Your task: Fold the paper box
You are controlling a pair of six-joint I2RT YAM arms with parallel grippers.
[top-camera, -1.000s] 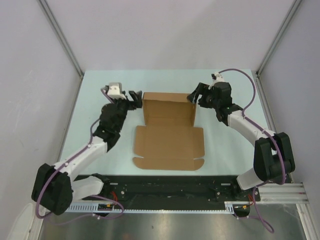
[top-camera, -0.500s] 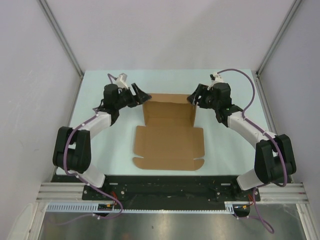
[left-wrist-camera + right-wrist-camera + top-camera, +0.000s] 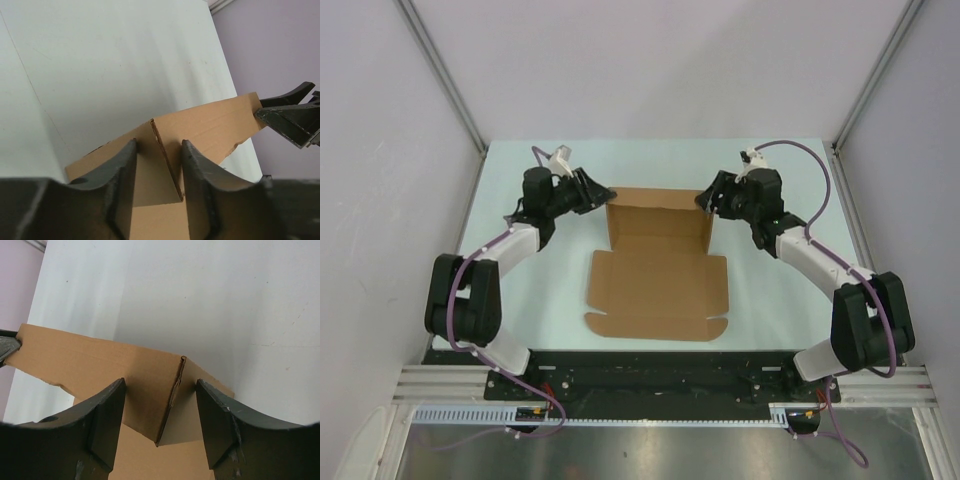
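Observation:
The paper box (image 3: 658,285) lies as a brown die-cut sheet in mid-table, its far part (image 3: 658,212) folded up into walls. My left gripper (image 3: 599,192) sits at the far left corner of those walls and my right gripper (image 3: 708,199) at the far right corner. In the left wrist view the open left gripper (image 3: 159,145) straddles an upright flap edge (image 3: 167,162), which runs close to the right-hand finger (image 3: 202,185). In the right wrist view the open right gripper (image 3: 160,382) straddles the other corner edge (image 3: 172,395), with a gap on each side.
The pale green table (image 3: 530,270) is shut in by white walls and metal posts (image 3: 445,80). A black rail (image 3: 660,378) carrying the arm bases runs along the near edge. The box's flat front flaps (image 3: 655,325) reach toward that rail.
My left arm has swung down and inward, bringing its gripper over the far left corner of the box, and its jaws have narrowed. My right gripper stayed put and narrowed slightly.

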